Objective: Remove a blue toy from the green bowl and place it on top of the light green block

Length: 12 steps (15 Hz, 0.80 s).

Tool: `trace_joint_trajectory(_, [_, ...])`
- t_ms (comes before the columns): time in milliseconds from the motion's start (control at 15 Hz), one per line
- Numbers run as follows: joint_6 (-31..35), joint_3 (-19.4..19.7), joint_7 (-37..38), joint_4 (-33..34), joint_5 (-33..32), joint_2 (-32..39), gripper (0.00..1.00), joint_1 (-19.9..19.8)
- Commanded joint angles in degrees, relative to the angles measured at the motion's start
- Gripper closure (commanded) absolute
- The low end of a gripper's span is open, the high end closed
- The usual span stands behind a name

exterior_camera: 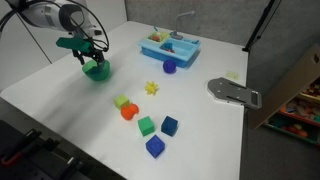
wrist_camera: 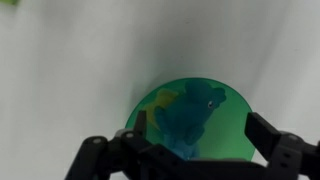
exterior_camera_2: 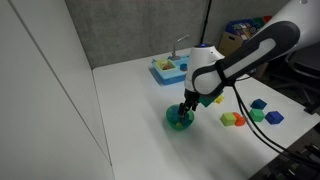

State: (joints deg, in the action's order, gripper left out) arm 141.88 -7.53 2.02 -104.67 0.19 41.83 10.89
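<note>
The green bowl point(exterior_camera: 97, 72) stands on the white table at the left, and also shows in an exterior view point(exterior_camera_2: 180, 121). In the wrist view the bowl point(wrist_camera: 236, 112) holds the blue toy point(wrist_camera: 185, 117), with a yellowish piece beside it. My gripper point(wrist_camera: 200, 138) is open right over the bowl, one finger on each side of the toy, not touching it. The gripper shows in both exterior views point(exterior_camera: 93, 60) point(exterior_camera_2: 188, 106). The light green block point(exterior_camera: 121, 102) sits mid-table next to an orange-red block point(exterior_camera: 128, 112).
A green cube point(exterior_camera: 146, 125) and two blue cubes point(exterior_camera: 169, 125) point(exterior_camera: 154, 146) lie near the front. A yellow star point(exterior_camera: 152, 88), a purple round piece point(exterior_camera: 170, 67), the light blue toy sink point(exterior_camera: 170, 46) and a grey tool point(exterior_camera: 233, 92) lie further right.
</note>
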Motion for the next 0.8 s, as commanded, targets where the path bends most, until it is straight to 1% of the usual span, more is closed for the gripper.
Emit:
trace_joint_trajectory(0, [2.0,-1.4,-2.3,1.2,1.5,1.9,0.0,-1.4])
trace_joint_trajectory(400, [6.6,-3.2,-5.9,1.4,1.4,3.7,0.0,-2.8])
trace_joint_trajectory(533, [7.1,-3.6,-6.6,1.3,1.4,4.2,0.0,-3.1])
trace_joint_trajectory(733, [7.1,-3.2,-6.5,1.3,1.0,4.6,0.0,-3.1])
